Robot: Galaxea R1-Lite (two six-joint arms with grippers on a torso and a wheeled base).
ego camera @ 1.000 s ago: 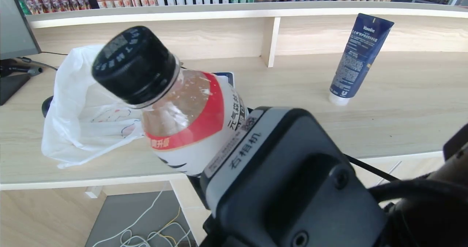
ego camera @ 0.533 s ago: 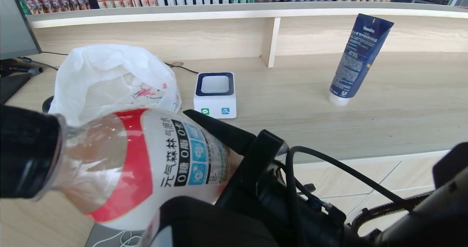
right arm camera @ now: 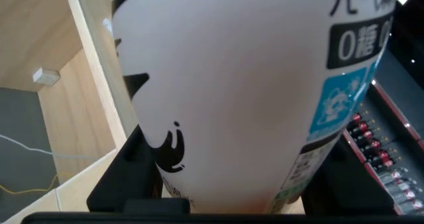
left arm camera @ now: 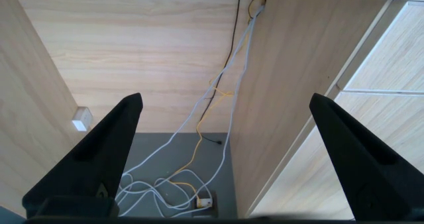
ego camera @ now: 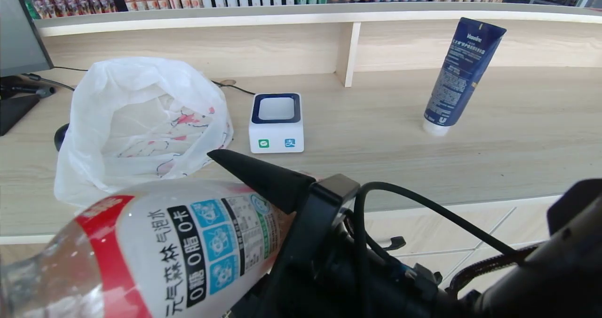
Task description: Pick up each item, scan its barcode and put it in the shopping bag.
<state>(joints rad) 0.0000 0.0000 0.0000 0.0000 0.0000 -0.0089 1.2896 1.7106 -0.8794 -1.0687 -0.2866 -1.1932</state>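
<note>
1 btl (ego camera: 155, 252), 1 tube (ego camera: 463, 73), 1 bag (ego camera: 136, 115)

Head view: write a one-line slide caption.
Right gripper holds a bottle tilted, with shopping bag, scanner and blue tube on the counter.

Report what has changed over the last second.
The right end effector, clamped on the bottle throughout, swung it from nearly cap-up, where it hid the scanner in the head view, to lying sideways with the cap toward the robot's left. It then turned the cap out of that view. The shopping bag, scanner and blue tube stayed put on the counter.
</note>
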